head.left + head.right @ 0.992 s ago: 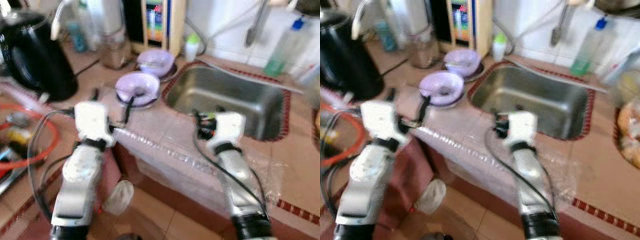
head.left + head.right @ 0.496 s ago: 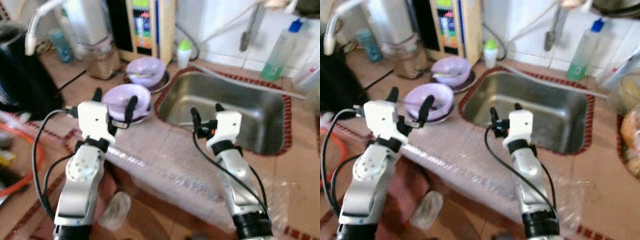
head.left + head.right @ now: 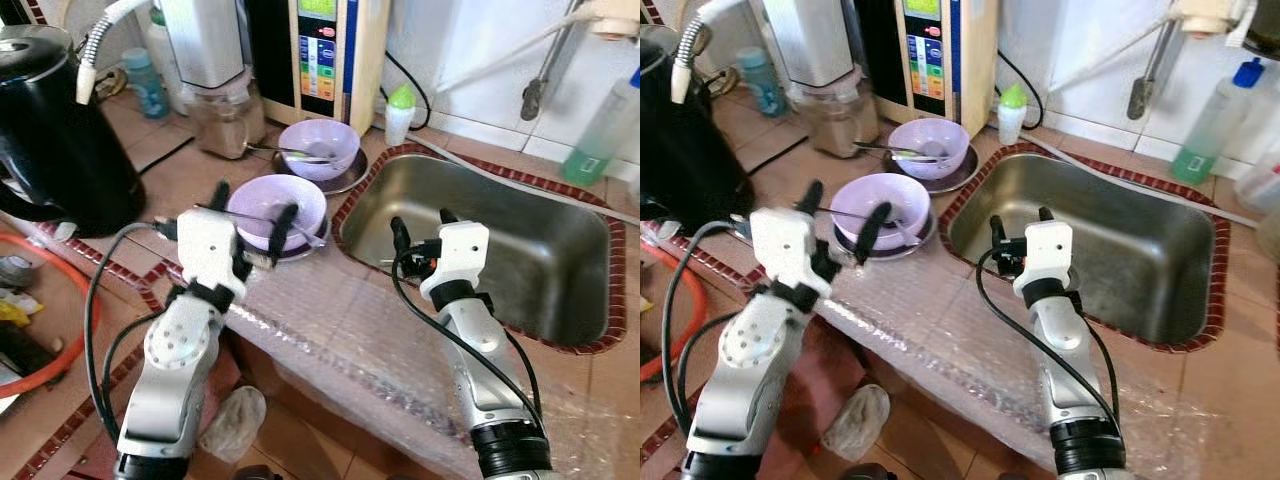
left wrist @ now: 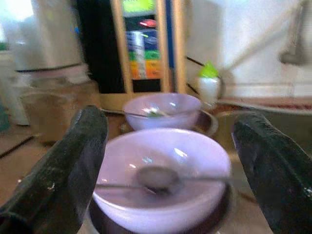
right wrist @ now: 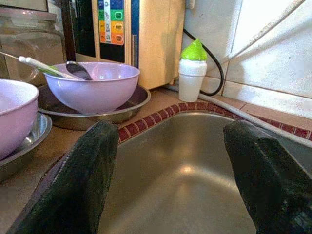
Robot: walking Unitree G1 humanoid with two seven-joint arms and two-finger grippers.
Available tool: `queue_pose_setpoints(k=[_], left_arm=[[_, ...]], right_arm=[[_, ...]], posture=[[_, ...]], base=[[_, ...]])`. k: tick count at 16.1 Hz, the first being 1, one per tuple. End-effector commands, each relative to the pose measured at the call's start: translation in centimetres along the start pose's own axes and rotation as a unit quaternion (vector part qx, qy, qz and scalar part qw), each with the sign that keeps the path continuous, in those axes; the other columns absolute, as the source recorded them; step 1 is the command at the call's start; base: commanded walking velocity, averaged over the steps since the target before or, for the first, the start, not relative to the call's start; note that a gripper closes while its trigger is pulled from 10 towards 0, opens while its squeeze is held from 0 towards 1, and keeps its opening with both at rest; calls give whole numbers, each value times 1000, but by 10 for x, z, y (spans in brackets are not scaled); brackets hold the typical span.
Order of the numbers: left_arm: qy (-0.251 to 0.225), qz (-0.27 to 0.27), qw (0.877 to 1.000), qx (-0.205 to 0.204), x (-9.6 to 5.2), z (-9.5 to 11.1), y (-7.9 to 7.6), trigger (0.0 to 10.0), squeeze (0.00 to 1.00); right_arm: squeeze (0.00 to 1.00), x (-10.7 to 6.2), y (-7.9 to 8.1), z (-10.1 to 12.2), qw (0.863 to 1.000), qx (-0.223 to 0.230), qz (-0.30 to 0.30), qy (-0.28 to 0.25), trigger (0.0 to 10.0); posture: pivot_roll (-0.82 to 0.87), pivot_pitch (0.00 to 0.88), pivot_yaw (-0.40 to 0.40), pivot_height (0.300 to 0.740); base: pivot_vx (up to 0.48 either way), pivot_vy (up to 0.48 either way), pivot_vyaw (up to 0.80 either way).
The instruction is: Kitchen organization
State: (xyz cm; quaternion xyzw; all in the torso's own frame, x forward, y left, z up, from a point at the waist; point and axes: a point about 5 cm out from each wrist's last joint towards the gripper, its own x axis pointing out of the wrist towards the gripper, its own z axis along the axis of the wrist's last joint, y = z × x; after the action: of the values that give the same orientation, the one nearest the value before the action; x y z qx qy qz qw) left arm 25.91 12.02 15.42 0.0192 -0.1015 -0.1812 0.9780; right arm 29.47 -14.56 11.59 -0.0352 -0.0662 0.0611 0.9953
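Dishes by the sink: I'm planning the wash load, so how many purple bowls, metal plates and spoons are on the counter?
Purple bowls: 2, the near bowl and the far bowl.
Metal plates: 2, one under the near bowl, one under the far bowl.
Spoons: 4, two in the near bowl, two in the far bowl.
Total: 8.

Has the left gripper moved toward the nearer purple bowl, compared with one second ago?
Yes. The left gripper now has its open fingers at the near left edge of the nearer purple bowl; earlier they were short of its near rim.
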Motion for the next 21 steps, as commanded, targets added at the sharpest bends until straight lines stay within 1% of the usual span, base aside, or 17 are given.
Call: queue_pose_setpoints(k=[1,3,5,7,8,11,12,14,15,16,17,18,19,20,21], left_arm=[[3,-28,1000,-1,-3,-4,-6,10000,0],[8,-49,999,2,-6,-8,-9,10000,0],[11,-83,996,14,-6,-11,-11,10000,0],[20,-112,993,29,-5,-14,-14,10000,0],[28,-141,989,45,-3,-20,-15,10000,0],[29,-159,985,58,-1,-26,-16,10000,0],[30,-162,984,62,4,-30,-16,10000,0],[25,-162,984,72,13,-32,-15,10000,0],[19,-160,984,75,16,-30,-13,10000,0],[16,-161,984,79,19,-29,-12,10000,0],[13,-164,982,87,21,-29,-12,10000,0],[10,-168,981,92,25,-30,-12,2314,0],[4,-171,980,98,27,-30,-12,196,0],[1,-172,980,100,30,-31,-13,0,0],[2,-172,980,100,32,-32,-12,0,0]], right_arm=[[0,2,1,-2,1000,-2,2,16,10000],[0,2,5,-3,999,-22,15,18,10000],[0,3,9,-3,1000,1,26,18,10000],[0,3,8,-3,999,-5,24,22,10000],[0,1,7,-3,999,21,34,29,10000],[0,-3,5,-7,998,22,25,46,10000],[0,-6,7,-7,998,6,31,47,10000],[0,-13,9,-6,998,13,54,43,10000],[0,-14,5,-6,998,-14,36,43,10000],[0,-17,4,-6,998,3,42,48,10000],[0,-19,5,-6,995,48,63,55,10000],[0,-20,6,-3,995,53,74,45,10000],[0,-20,7,-3,995,51,75,48,10000],[0,-20,12,-2,994,20,95,52,10000],[0,-21,15,-1,993,15,105,48,10000]], posture=[[-6,0,37,740],[-12,0,39,740],[-19,0,40,740],[-24,0,41,740],[-31,2,43,740],[-36,4,44,740],[-53,7,44,740],[-59,9,45,740],[-64,9,46,740],[-69,8,48,740],[-69,8,48,740],[-74,4,50,740],[-74,1,51,740],[-73,0,51,740],[-73,0,51,740]], base=[[0,0,0],[0,0,0],[0,0,0],[0,0,0],[0,0,0],[0,0,0],[0,0,0],[0,0,0],[0,0,0],[0,0,0],[0,0,0],[0,0,0],[0,0,0],[0,0,0],[0,0,0]])
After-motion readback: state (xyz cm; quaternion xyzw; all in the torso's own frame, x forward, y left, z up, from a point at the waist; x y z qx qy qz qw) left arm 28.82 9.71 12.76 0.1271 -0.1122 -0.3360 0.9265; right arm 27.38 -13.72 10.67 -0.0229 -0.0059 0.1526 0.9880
